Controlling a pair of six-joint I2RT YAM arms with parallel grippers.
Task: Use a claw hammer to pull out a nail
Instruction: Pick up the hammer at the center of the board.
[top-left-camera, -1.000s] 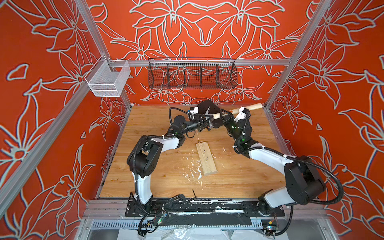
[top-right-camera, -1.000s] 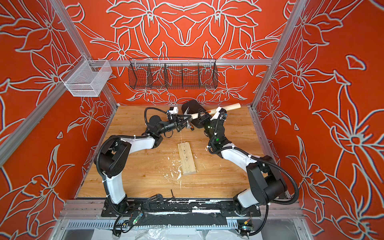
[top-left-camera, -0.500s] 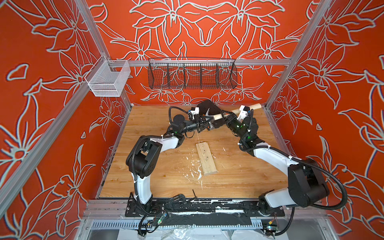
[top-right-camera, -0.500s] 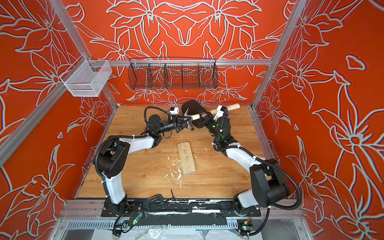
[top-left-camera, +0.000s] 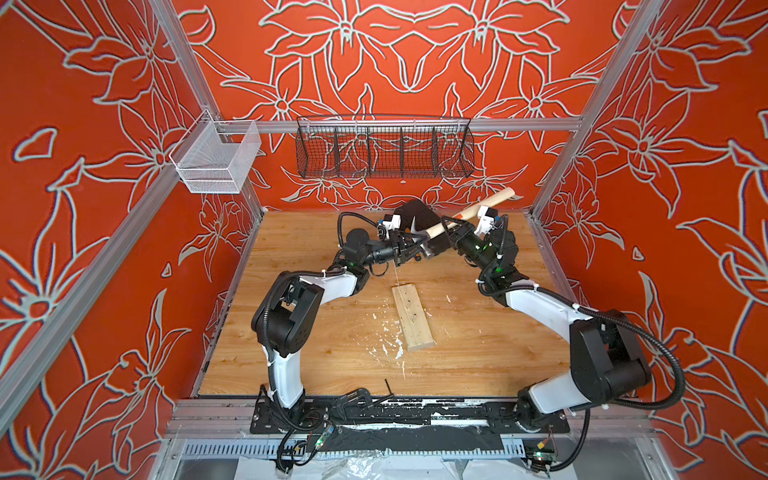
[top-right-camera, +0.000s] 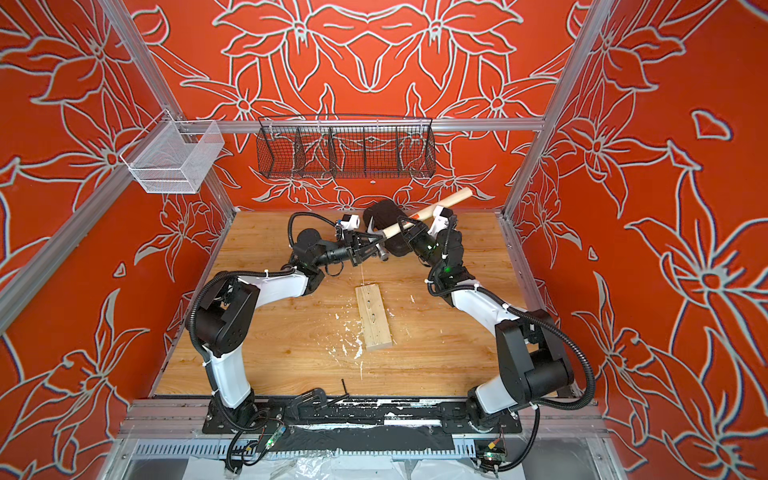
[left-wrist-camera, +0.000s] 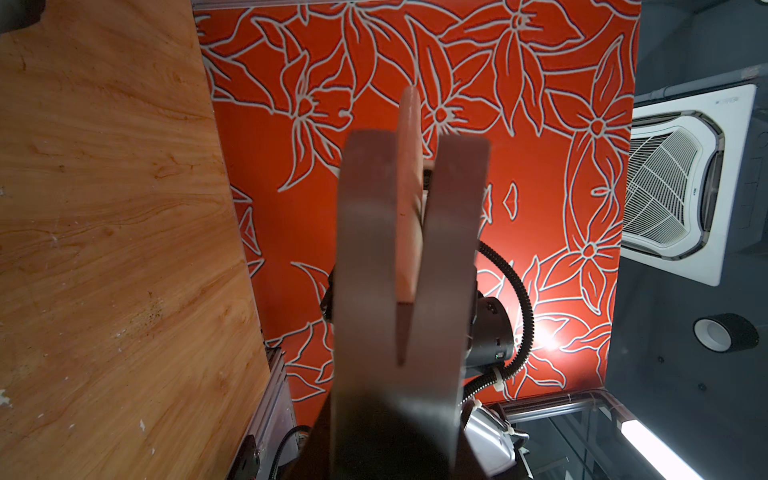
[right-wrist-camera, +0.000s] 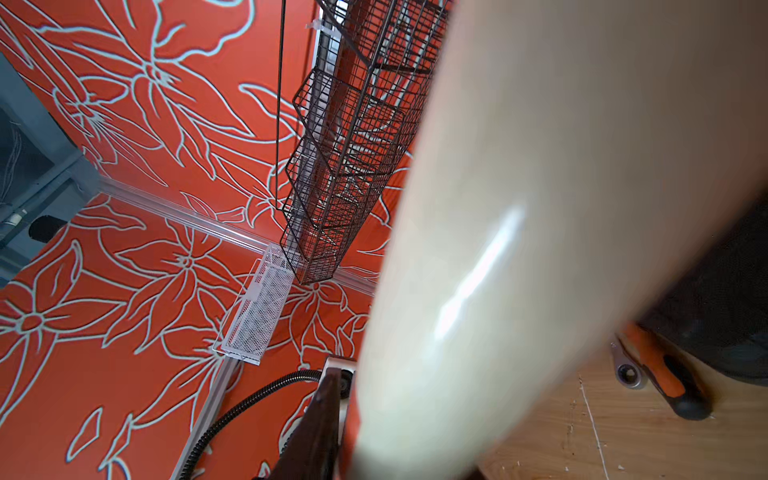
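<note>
1. In both top views, the claw hammer (top-left-camera: 486, 205) (top-right-camera: 444, 205) hangs in the air beyond the far end of the wood block (top-left-camera: 413, 316) (top-right-camera: 374, 318). The block lies flat on the bench (top-left-camera: 316, 357). The hammer's pale handle slants up and away from the block, with the grey head at the lower end, nearer the block.
2. In both top views, the left hand (top-left-camera: 409, 246) (top-right-camera: 370, 246) grasps the hammer at its head, above the bench just past the block's far end. The right hand (top-left-camera: 455, 226) (top-right-camera: 409, 227) straddles the handle farther from the block. Whether it is clenched cannot be told.
3. In both top views, a black pouch (top-left-camera: 419, 214) (top-right-camera: 384, 212) sits on the bench behind the hammer, farther from the block. White flecks (top-left-camera: 386, 345) (top-right-camera: 347, 345) litter the bench beside the block's near end.
4. Left wrist view: the hammer's split steel claw (left-wrist-camera: 365, 249) stands in the middle of the frame, blurred. The handle (left-wrist-camera: 409, 187) shows through the slot.
5. Right wrist view: the hammer handle (right-wrist-camera: 540, 208) looms close and blurred, with one dark finger (right-wrist-camera: 324, 415) of the right hand beside it. An orange-and-black tool (right-wrist-camera: 660, 374) lies on the bench just beside the pouch (right-wrist-camera: 727, 291).
</note>
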